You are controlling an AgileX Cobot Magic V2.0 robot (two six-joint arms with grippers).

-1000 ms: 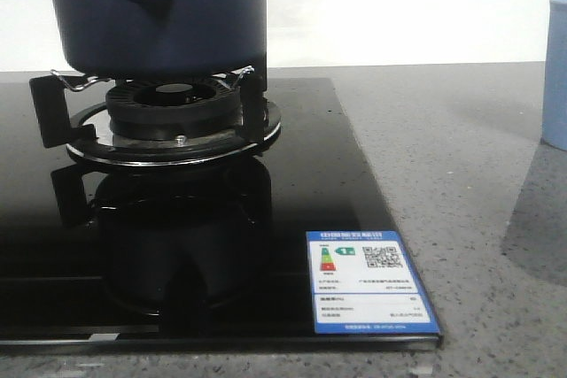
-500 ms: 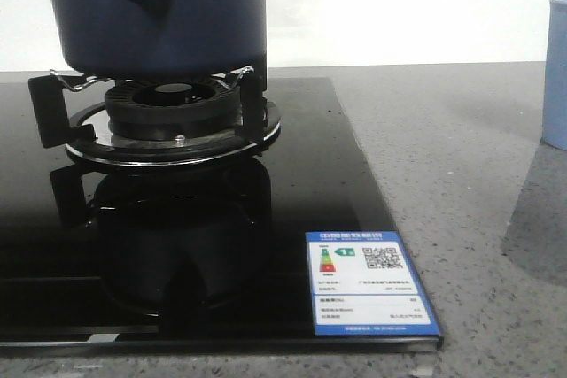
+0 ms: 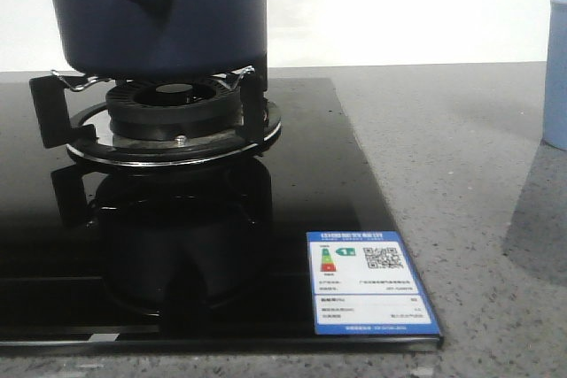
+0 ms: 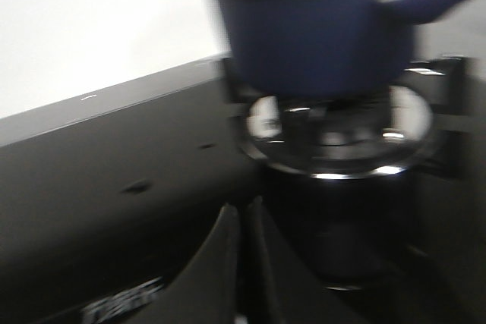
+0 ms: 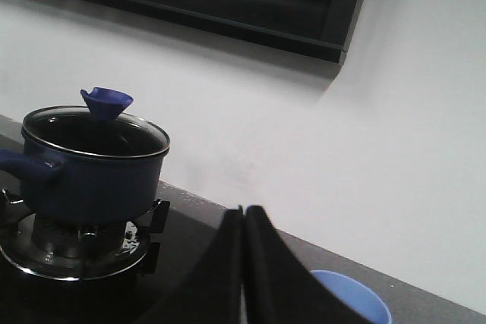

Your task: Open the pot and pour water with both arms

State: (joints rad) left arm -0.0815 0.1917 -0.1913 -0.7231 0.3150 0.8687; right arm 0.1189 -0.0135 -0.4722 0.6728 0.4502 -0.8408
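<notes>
Both grippers, left gripper [image 4: 241, 252] and right gripper [image 5: 243, 263], have jaws pressed together, holding nothing. Pot [image 5: 91, 168] sits on the burner [image 3: 173, 117], lid [image 5: 95, 133] on, well ahead of both. Likely still approach step; next, the jaws spread and one closes on the lid knob [image 5: 106, 101].

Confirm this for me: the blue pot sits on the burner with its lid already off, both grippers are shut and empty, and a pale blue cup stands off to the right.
Not quite: the lid is on the pot, with its blue knob upright, as the right wrist view shows. The rest holds: the pot sits on the burner, the left gripper and right gripper are shut on nothing, and the cup stands to the right.
</notes>
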